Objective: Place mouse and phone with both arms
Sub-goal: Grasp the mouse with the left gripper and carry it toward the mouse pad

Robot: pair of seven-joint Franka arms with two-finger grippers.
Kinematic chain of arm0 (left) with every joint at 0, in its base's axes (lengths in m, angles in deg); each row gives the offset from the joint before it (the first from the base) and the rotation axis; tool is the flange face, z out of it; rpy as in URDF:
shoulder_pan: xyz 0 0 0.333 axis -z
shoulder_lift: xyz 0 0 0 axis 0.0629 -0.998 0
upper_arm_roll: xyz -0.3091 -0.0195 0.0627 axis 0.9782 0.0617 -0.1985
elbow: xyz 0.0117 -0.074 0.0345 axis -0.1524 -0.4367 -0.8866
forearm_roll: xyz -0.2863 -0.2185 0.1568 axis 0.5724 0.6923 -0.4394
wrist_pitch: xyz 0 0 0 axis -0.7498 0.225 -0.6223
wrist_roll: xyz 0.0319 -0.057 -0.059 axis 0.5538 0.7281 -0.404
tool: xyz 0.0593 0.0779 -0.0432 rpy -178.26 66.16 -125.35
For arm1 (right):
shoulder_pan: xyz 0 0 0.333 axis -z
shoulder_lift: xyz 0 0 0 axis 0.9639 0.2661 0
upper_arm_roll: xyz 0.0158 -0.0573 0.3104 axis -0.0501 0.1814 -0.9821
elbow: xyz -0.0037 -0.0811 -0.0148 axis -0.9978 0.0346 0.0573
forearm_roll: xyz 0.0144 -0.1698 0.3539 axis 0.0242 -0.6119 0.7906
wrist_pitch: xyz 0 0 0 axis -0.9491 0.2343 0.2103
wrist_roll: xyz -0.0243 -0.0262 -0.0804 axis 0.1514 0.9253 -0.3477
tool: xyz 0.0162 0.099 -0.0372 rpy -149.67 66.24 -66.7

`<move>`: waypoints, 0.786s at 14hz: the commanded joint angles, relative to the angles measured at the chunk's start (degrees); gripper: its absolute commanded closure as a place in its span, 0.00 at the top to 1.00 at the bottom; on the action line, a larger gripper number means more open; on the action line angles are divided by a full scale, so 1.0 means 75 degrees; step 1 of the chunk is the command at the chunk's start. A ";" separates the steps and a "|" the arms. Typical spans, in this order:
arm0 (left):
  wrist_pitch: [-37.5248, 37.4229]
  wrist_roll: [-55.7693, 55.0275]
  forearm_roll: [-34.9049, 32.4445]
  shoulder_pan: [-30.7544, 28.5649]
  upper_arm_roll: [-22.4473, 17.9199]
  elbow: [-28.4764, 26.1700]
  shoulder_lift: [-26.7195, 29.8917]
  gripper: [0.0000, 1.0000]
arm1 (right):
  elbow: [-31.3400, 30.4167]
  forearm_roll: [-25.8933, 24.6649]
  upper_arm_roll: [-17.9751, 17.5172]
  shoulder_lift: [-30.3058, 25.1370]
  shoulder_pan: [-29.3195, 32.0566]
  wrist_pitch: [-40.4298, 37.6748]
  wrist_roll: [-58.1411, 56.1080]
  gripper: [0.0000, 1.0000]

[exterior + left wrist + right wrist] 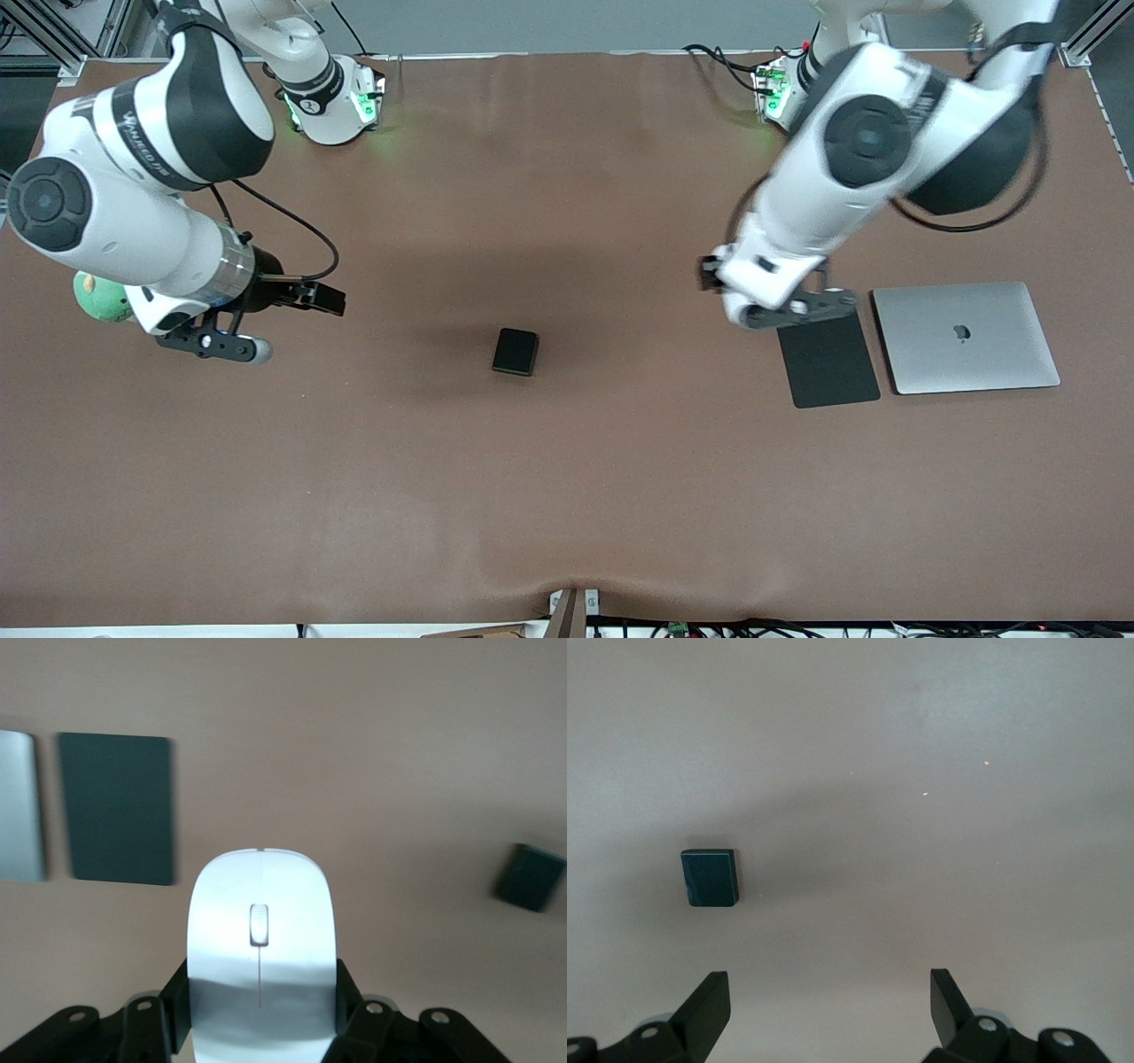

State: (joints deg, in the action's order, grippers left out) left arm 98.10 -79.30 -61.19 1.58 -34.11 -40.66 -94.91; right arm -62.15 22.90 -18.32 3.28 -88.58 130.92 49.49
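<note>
Mouse (262,952) sits clenched in my left tool (262,1010), a finger pressed on either flank near its tail end, so the nose with the scroll slot juts clear ahead of the tool. I judge the side grip was chosen because the glossy shell is narrowest across its width and its flat underside stays free for setting down. Long axis runs straight out from the tool, thin centre line in line with my wrist, top face up and level.

The left tool (802,306) hangs over the edge of the black pad (828,359) that lies closest to the arm bases; the pad lies just beside the closed laptop (966,337). From the wrist camera the pad (117,808) lies ahead of the mouse's nose and off to one side; I take it for the mouse's intended landing spot.

Phone (516,351) lies flat on the worktop (567,496) mid-way between the arms, untouched. Its long axis runs roughly toward the bases, slightly skewed.

My right tool (828,1010) is released, fingers wide apart, holding nothing, over bare worktop toward the right arm's end. The phone (710,876) lies ahead of it and outside the finger line, so a sideways shift is needed first. A green object (99,297) peeks out beneath that arm.
</note>
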 commanded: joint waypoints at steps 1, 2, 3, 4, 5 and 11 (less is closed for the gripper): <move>0.0244 0.1102 0.0325 -0.1388 0.0096 -0.1646 0.1183 0.18 | -0.0027 0.0198 0.0033 0.0272 -0.0321 0.0390 0.0116 1.00; 0.0279 0.1582 0.0383 -0.1846 0.0096 -0.1823 0.1278 0.18 | -0.0015 0.0199 0.0045 0.0378 -0.0520 0.0495 0.0209 1.00; 0.0349 0.1992 0.0384 -0.2292 0.0096 -0.1940 0.1302 0.18 | 0.0008 0.0199 0.0045 0.0483 -0.0650 0.0566 0.0535 1.00; 0.0524 0.2298 0.0384 -0.2621 0.0096 -0.2162 0.1302 0.18 | 0.0020 0.0211 0.0045 0.0566 -0.0709 0.0625 0.0759 1.00; 0.0955 0.2510 0.0384 -0.2787 0.0084 -0.2547 0.1302 0.18 | 0.0020 0.0211 0.0045 0.0648 -0.0803 0.0649 0.0784 1.00; 0.5255 0.2583 0.0034 -0.2917 0.0025 -0.5116 0.0274 0.18 | 0.0009 0.0211 0.0045 0.1233 -0.1459 0.1292 0.1499 1.00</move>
State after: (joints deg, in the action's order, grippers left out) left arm 130.56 -60.03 -59.77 -20.06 -34.10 -75.22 -90.33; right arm -62.49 23.57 -18.39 10.87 -98.09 138.71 58.93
